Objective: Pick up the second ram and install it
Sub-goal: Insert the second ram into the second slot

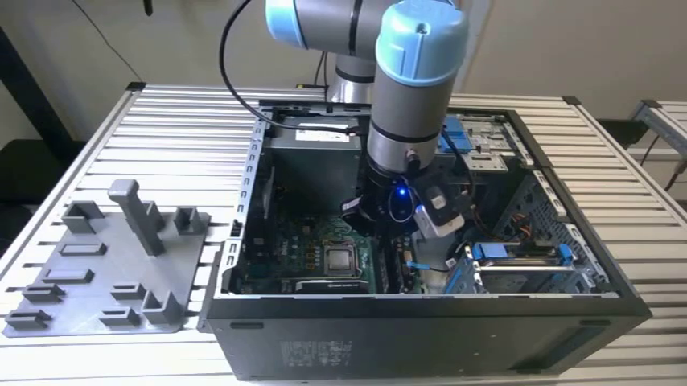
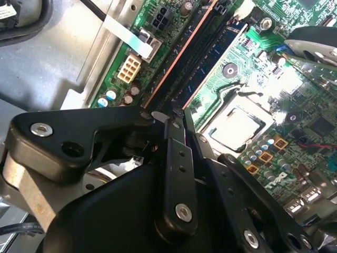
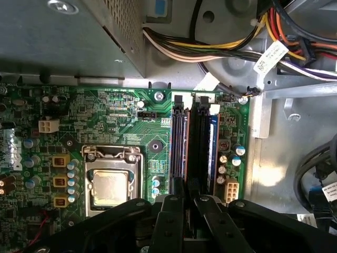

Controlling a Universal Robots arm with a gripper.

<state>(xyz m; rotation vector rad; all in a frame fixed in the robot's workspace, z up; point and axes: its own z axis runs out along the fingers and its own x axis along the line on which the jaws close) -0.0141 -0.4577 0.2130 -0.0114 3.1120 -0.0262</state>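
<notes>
- The grey plate [image 1: 108,265] with posts lies on the desk [image 1: 183,121], outside the computer box [image 1: 429,338]. It is well apart from the silver chip [image 1: 341,259], toward the exterior view's left.
- The silver chip sits in its frame on the green board [image 3: 116,116]. Just beside it runs a long slot [image 3: 179,147] with an orange edge, and that slot has a ram stick in it.
- The second ram [image 3: 196,153] stands on its thin edge in the next slot, one step farther from the silver chip. The pincer [image 3: 189,203] is closed on the stick's end, its black fingers [image 3: 171,221] tight on both sides.
- Beyond the stick, away from the silver chip, are a small white plug [image 3: 230,188] and a bunch of coloured wires [image 3: 221,52].
- What could go wrong: if the stick leans or is not lined up with its slot, a push could bend it or hurt the slot.
- I cannot tell if the white clips [image 3: 202,100] at the slot's far end have snapped shut. If they have not, the stick may be only half in.
- The exterior view shows part of the arm [image 1: 413,121] reaching down into the box, and the plate.
- The first wrist view looks straight down on the slots. The second wrist view shows them from a slant, with the pincer's joints [image 2: 179,158] up close.
</notes>
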